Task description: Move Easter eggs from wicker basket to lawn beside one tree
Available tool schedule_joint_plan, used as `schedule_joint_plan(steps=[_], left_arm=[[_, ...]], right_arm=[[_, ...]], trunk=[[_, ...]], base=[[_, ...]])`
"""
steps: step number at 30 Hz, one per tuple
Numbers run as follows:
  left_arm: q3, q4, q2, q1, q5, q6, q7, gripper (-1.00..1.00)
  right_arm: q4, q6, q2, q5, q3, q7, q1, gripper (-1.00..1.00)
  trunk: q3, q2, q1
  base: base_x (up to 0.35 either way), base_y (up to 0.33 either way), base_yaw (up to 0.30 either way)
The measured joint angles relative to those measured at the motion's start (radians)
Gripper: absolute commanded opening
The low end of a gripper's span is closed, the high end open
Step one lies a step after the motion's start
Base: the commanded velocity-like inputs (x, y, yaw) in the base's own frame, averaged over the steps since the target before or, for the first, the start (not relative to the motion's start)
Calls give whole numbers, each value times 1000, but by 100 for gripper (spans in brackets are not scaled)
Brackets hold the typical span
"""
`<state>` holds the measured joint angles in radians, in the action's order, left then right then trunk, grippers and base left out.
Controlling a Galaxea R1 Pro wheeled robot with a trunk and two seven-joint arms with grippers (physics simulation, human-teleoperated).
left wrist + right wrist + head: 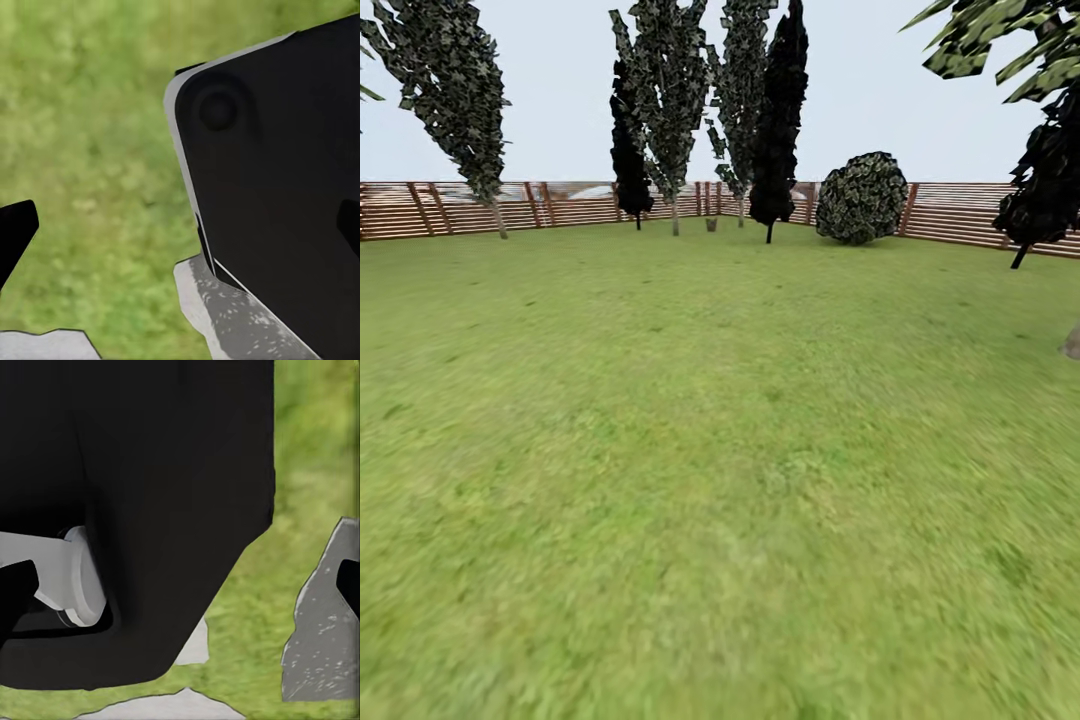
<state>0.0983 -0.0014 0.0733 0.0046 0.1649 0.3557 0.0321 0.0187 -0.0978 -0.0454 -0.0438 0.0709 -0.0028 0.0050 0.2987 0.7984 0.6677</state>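
Observation:
The lawn (720, 470) spreads wide and green ahead of me in the head view. Pale-trunked trees with speckled leaves stand far off by the fence: one tree (458, 90) at the left, another tree (672, 100) near the middle. The Easter eggs and the wicker basket are out of view. In the left wrist view my left gripper (180, 229) is open, its black fingertips (16, 229) far apart over grass and my own dark body panel. My right gripper (180, 585) is open too, with nothing between its fingertips (15, 585).
A brown slat fence (560, 205) rings the garden at the back. Black-trunked trees (780, 110) stand near the middle and at the right (1045, 190). A round dark bush (861, 198) sits by the fence. A grey shape (1072, 345) pokes in at the right edge.

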Motion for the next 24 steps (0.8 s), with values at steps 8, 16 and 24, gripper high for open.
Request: schedule_joint_plan(steps=[8, 16, 24], left_arm=[[0, 0, 0, 0, 0, 0, 0, 100], [0, 0, 0, 0, -1, 0, 0, 100], [0, 0, 0, 0, 0, 0, 0, 100]], right_arm=[[-1, 0, 0, -2, 3, 0, 0, 100], [-1, 0, 1, -3, 6, 0, 0, 100], [-1, 0, 5, -2, 6, 0, 0, 100]], trunk=[[0, 0, 0], [0, 0, 0], [0, 0, 0]], base=[[306, -78, 20], [306, -78, 2], [306, -64, 0]])
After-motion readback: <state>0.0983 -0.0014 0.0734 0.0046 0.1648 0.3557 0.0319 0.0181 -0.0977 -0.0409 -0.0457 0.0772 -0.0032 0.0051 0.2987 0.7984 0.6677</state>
